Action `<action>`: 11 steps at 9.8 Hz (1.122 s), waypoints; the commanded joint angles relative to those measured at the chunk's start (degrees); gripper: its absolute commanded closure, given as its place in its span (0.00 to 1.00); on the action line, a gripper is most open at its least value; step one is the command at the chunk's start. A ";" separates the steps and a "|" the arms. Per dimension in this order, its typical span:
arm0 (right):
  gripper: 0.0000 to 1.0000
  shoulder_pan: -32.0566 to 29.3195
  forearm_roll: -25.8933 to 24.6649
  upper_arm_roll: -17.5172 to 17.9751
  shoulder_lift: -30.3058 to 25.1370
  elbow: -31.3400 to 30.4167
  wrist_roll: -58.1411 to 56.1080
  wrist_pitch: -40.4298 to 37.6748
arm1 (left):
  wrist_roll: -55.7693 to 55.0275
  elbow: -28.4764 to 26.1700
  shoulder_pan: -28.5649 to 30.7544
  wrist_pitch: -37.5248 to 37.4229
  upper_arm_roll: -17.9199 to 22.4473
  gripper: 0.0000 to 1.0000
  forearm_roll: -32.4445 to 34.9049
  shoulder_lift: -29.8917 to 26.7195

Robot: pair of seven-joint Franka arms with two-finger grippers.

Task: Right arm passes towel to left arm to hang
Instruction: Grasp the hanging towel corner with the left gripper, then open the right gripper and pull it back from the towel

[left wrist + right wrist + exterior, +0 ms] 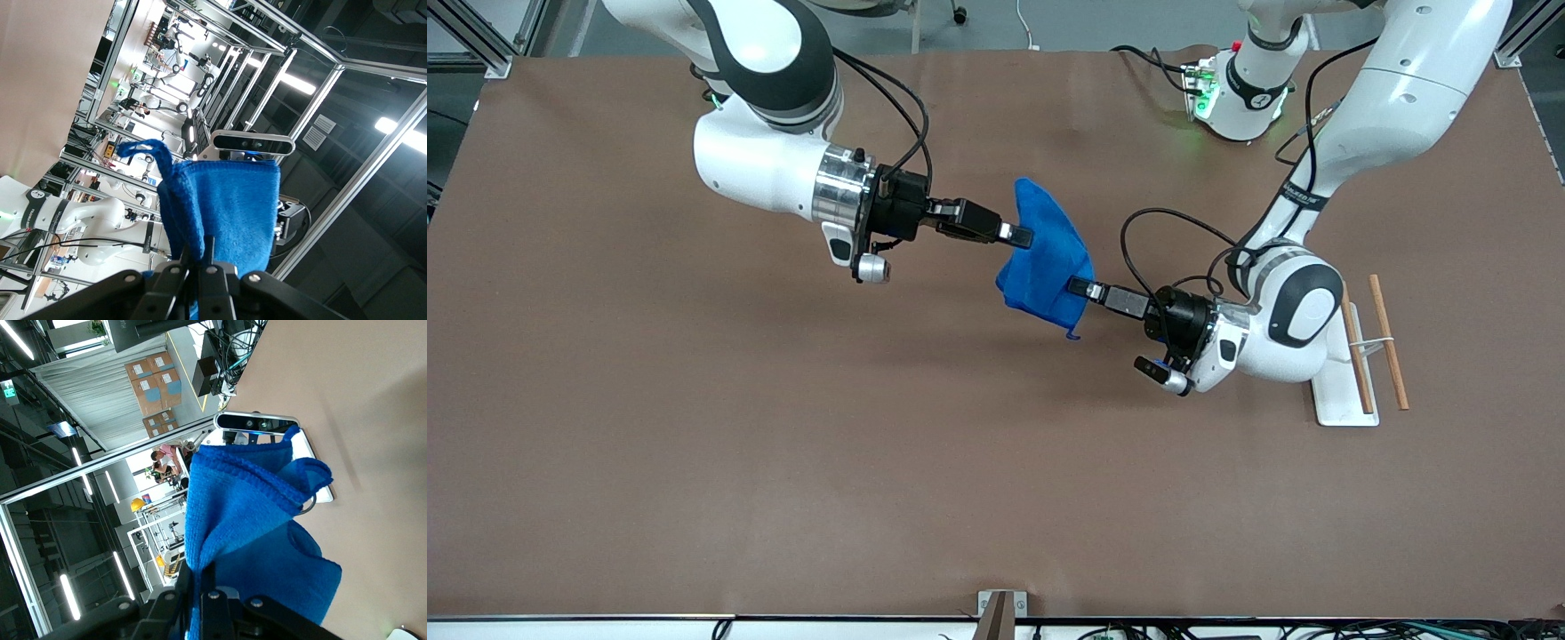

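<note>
The blue towel [1049, 258] hangs in the air over the middle of the table, held between both grippers. My right gripper [1021, 236], on the arm from the base without a red knob, is shut on the towel's upper edge. My left gripper [1078, 286] is shut on its lower edge, near the small corner loop [1073, 334]. In the left wrist view the towel [227, 207] fills the space above my shut left gripper [200, 257], with the loop [150, 150] sticking out. In the right wrist view the towel [253, 520] is pinched in my shut right gripper [203, 577].
A white stand [1343, 391] with two wooden rods [1389, 342] sits on the brown table [783, 444] toward the left arm's end, next to the left arm's wrist. Black cables loop off both wrists.
</note>
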 commanded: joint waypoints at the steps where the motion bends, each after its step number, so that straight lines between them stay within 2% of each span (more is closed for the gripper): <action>1: 0.00 -0.12 0.00 0.07 -0.04 -0.21 0.89 3.19 | -4.07 1.51 0.88 2.17 0.54 1.00 0.16 -0.27; 2: 0.00 -1.17 -2.26 -0.19 -0.12 -1.17 0.80 3.21 | -6.62 1.78 0.80 5.23 0.89 1.00 0.34 -2.10; 4: 0.00 -6.86 -21.88 -0.19 -2.05 -6.86 0.71 2.34 | -15.56 5.80 0.72 10.42 0.89 1.00 5.31 -3.70; 6: 0.00 -11.18 -31.41 -0.45 -4.42 -12.31 0.62 1.81 | -24.00 10.03 0.98 13.08 0.98 1.00 12.96 -3.96; 8: 0.00 -12.34 -42.31 -4.91 -7.06 -16.89 0.62 1.54 | -34.19 12.07 3.69 14.48 1.77 1.00 18.34 -4.92; 9: 0.00 -12.34 -47.93 -7.63 -8.90 -19.26 0.71 1.46 | -37.72 12.24 4.66 14.75 2.03 1.00 23.58 -5.72; 10: 0.00 -12.78 -53.73 -11.23 -10.39 -20.76 0.71 0.67 | -42.20 12.33 4.67 15.45 2.82 1.00 28.59 -7.03; 11: 0.00 -12.87 -61.18 -16.05 -10.67 -20.25 0.80 -4.90 | -49.20 12.42 4.58 17.20 3.61 1.00 34.38 -8.26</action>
